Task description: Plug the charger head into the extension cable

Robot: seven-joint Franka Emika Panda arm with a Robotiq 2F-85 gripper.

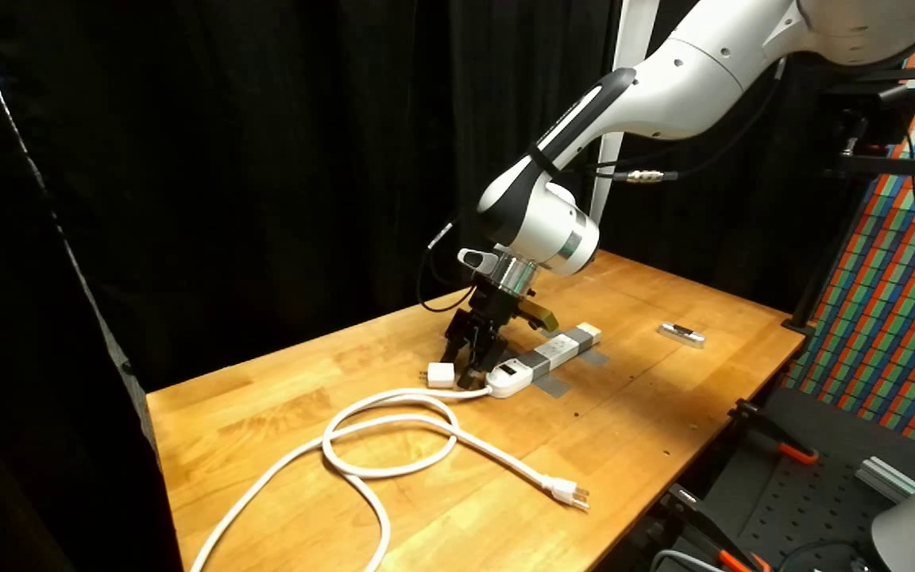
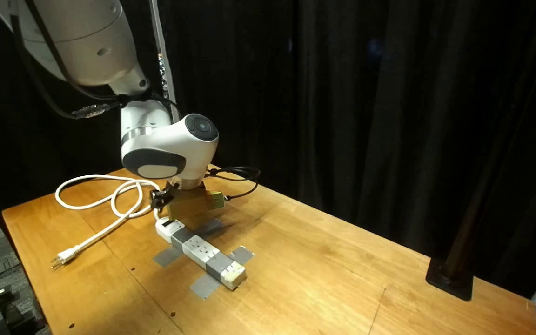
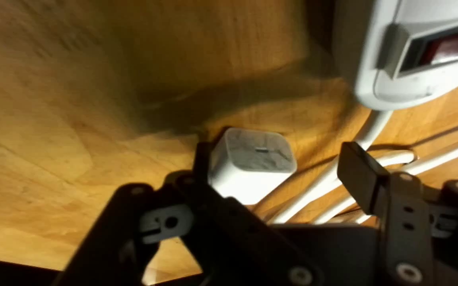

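Observation:
The charger head (image 1: 441, 375), a small white block, lies on the table with its prongs pointing left in an exterior view. In the wrist view the charger head (image 3: 253, 167) sits between the fingers, close to the left finger; I cannot tell whether they touch. My gripper (image 3: 278, 169) is open, low at the table, with a wide gap to the right finger; it also shows in an exterior view (image 1: 460, 369). The extension cable's white socket bar (image 1: 559, 348) lies just beside the gripper, also visible in an exterior view (image 2: 200, 250) and the wrist view (image 3: 408, 85). The arm hides the charger head there.
The white cord (image 1: 382, 473) loops over the table, its plug (image 1: 567, 490) near the front edge. Grey tape (image 2: 205, 284) fixes the bar to the table. A small dark flat object (image 1: 681, 334) lies beyond it. A black post base (image 2: 449, 279) and clamps (image 1: 775, 433) stand at edges.

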